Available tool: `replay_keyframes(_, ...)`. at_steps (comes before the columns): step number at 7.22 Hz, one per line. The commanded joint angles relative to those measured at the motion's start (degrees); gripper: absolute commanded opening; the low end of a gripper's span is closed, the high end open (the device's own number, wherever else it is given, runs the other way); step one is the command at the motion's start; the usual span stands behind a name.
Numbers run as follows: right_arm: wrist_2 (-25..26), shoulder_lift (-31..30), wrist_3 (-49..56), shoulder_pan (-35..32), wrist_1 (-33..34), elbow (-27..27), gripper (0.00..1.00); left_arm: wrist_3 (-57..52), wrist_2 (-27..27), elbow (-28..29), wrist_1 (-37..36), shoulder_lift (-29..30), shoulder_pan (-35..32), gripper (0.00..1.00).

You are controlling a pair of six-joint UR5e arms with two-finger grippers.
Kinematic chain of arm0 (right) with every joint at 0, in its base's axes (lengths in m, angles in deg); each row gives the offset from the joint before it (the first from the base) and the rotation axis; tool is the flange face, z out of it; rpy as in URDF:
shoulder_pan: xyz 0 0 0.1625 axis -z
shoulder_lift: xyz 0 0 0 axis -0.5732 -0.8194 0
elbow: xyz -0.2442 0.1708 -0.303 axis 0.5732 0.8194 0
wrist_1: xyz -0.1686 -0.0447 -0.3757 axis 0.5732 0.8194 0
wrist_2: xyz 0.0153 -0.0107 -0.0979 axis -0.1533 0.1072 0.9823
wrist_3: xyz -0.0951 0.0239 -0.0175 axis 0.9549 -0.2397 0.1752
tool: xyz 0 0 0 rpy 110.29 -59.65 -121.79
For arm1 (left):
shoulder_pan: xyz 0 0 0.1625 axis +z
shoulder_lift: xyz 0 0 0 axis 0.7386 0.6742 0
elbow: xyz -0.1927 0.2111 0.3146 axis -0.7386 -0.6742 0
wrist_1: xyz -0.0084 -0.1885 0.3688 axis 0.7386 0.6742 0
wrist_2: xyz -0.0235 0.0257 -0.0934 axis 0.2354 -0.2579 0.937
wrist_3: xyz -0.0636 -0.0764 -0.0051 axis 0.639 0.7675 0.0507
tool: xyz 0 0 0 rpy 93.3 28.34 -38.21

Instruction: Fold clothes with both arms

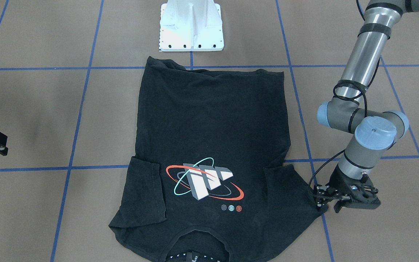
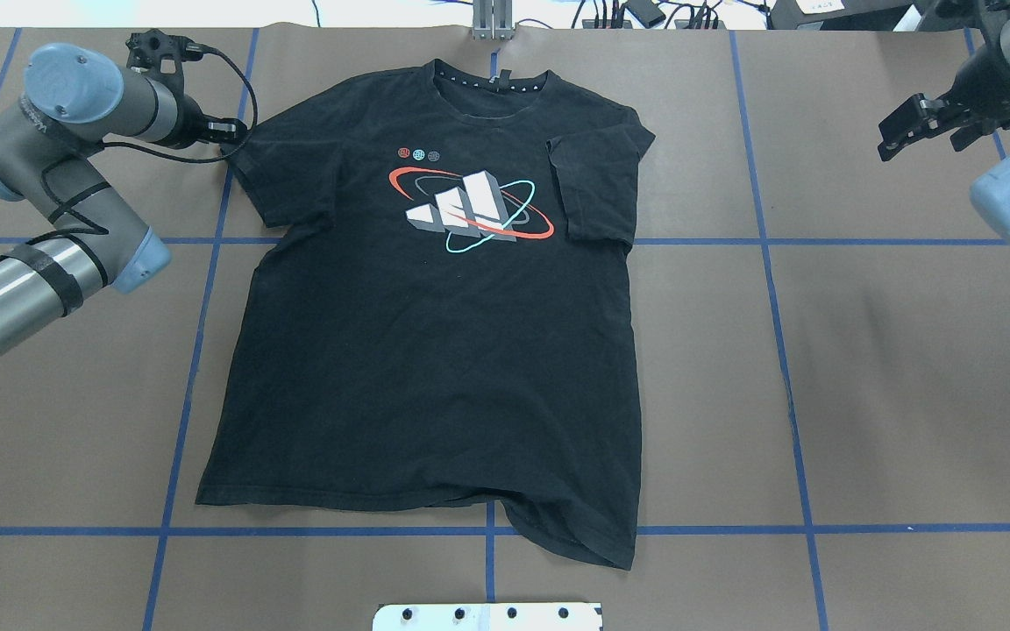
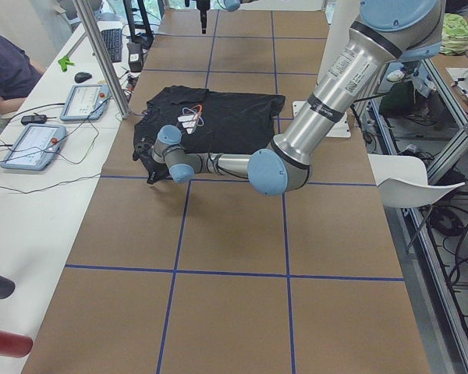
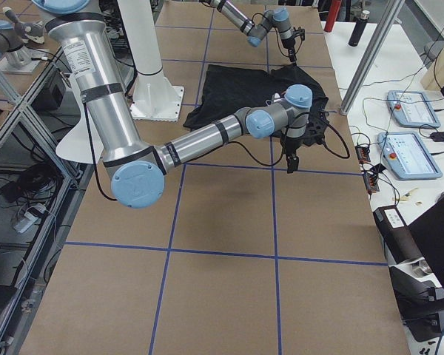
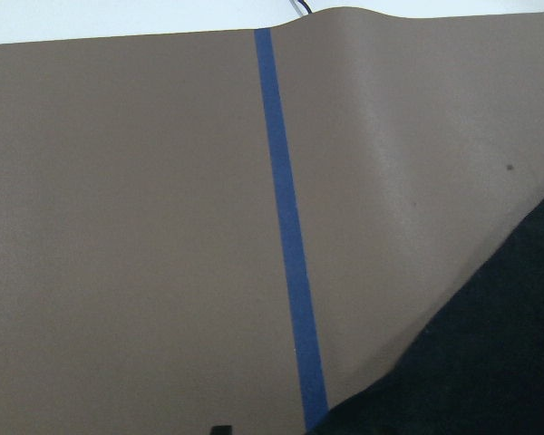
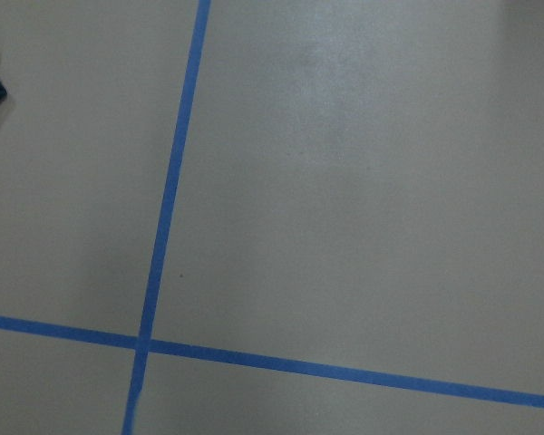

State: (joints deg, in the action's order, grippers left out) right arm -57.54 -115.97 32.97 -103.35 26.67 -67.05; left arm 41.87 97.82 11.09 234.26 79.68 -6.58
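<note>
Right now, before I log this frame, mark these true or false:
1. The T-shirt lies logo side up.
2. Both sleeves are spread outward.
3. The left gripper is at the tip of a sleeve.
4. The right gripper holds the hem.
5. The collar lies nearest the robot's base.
1. True: the T-shirt shows its logo.
2. False: the right-side sleeve is folded in over the body. Only the left-side sleeve is spread.
3. True: the left gripper is at the left-side sleeve's tip.
4. False: the right gripper is over bare table, apart from the shirt.
5. False: the hem is nearest the white base, and the collar is at the far end.
</note>
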Motion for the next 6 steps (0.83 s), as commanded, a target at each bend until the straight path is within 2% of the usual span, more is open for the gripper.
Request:
replay_keyframes(1, 0.0, 0.0, 0.0, 0.0, 0.0, 0.1, 0.99, 0.0, 0.0, 0.2, 0.0, 0.0, 0.2, 0.61)
replay_keyframes(3, 0.0, 0.1, 0.0, 0.0, 0.0, 0.1, 0.99, 0.0, -0.1, 0.2, 0.0, 0.0, 0.8, 0.58)
replay_keyframes(5, 0.0, 0.1, 0.0, -0.1, 0.0, 0.1, 0.99, 0.1, -0.1, 0.1, 0.0, 0.0, 0.8, 0.34)
replay_keyframes(6, 0.0, 0.1, -0.1, -0.1, 0.0, 0.0, 0.99, 0.1, -0.1, 0.1, 0.0, 0.0, 0.8, 0.14)
